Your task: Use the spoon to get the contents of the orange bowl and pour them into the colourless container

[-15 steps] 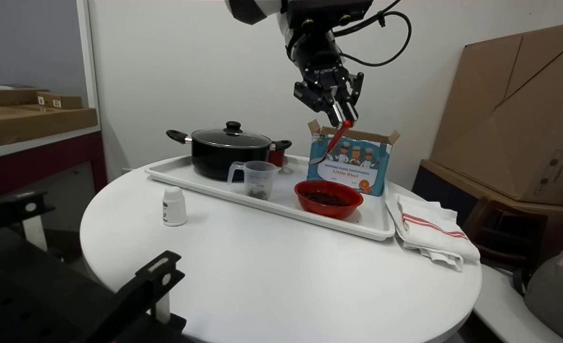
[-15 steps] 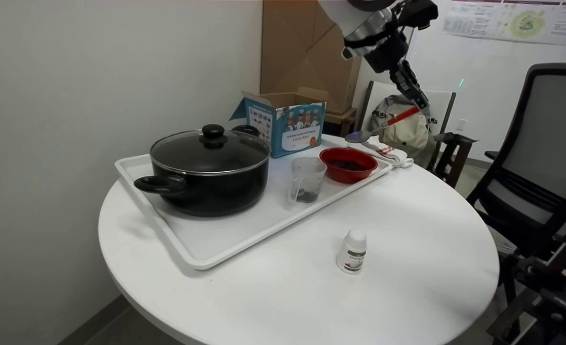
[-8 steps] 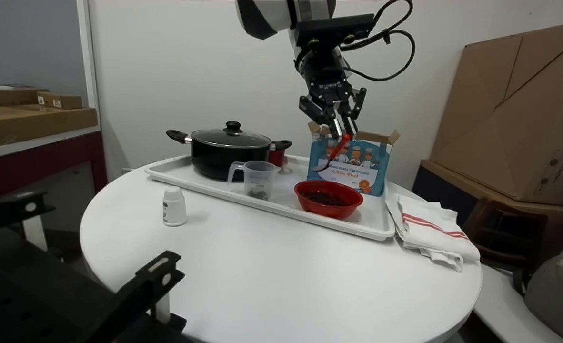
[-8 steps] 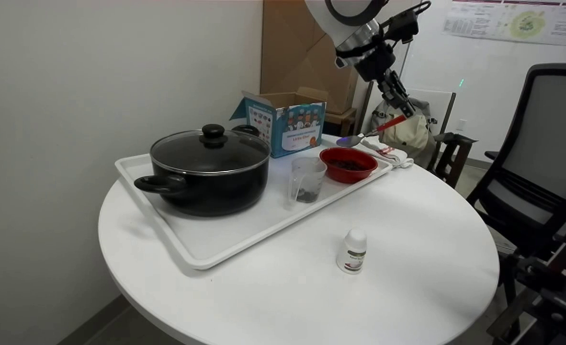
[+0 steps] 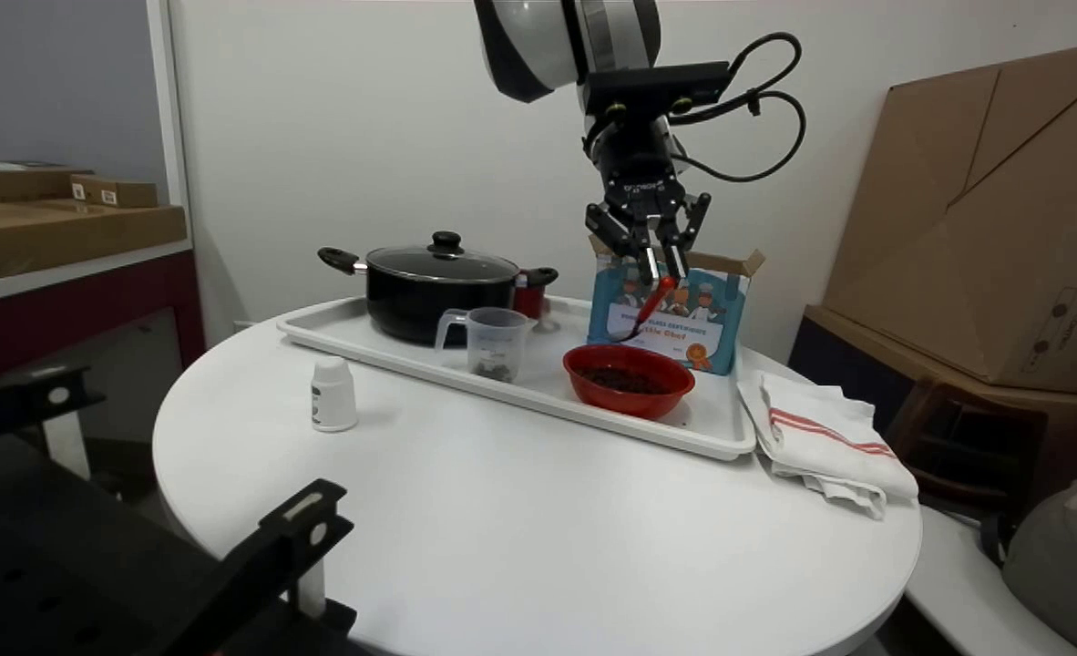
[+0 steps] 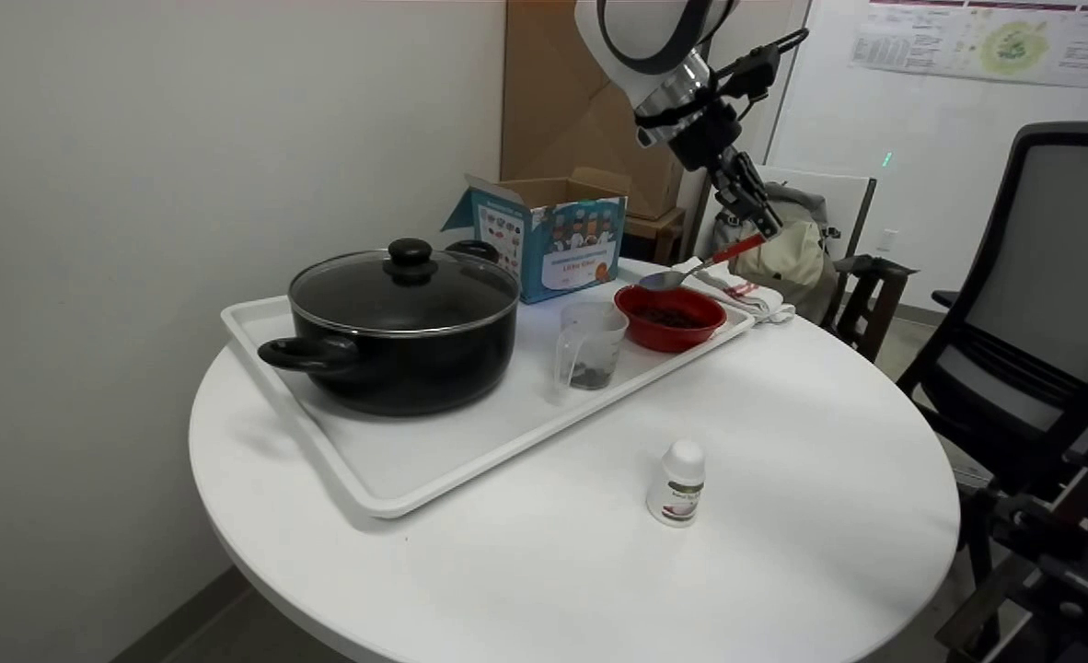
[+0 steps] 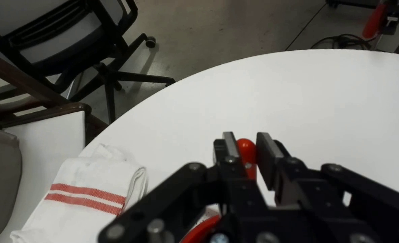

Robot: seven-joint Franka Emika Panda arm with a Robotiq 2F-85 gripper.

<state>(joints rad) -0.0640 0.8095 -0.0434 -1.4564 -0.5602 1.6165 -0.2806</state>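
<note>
At the far left of an exterior view, boxes [image 5: 74, 232] are piled beyond the table [image 5: 520, 528]. On the table's left stands the bottle [image 5: 333, 396], white and upright, apart from the tray [image 5: 548, 375]. The left part of the tray bears the pot [image 5: 434, 308], lid [image 5: 429, 265] on, handles pointing to either side. Near the pot is the cup [image 5: 499, 335], clear and upright, its handle to the left, with dark bits [image 5: 495, 373] at the bottom. Behind the cup a red thing [image 5: 528, 301] shows, partly hidden. Further right on the tray, the bowl [image 5: 628, 403] holds a dark heap [image 5: 623, 379]. The spoon [image 5: 655, 301] slants above it, head down toward the left, near the back rim; touching or apart, I cannot tell. The gripper [image 5: 666, 276] has the spoon pinched by the end of its red handle; in the wrist view that end shows between the fingers [image 7: 232, 146], one on each side. The blue box [image 5: 698, 314] stands behind the bowl, its top open. Right of the tray lies the cloth [image 5: 825, 433], folded, white with red stripes, just beside the tray's end. Past the table's edge stands a big carton [image 5: 985, 228], and a grey bag [image 5: 1071, 547] is cut off at the far right.
</note>
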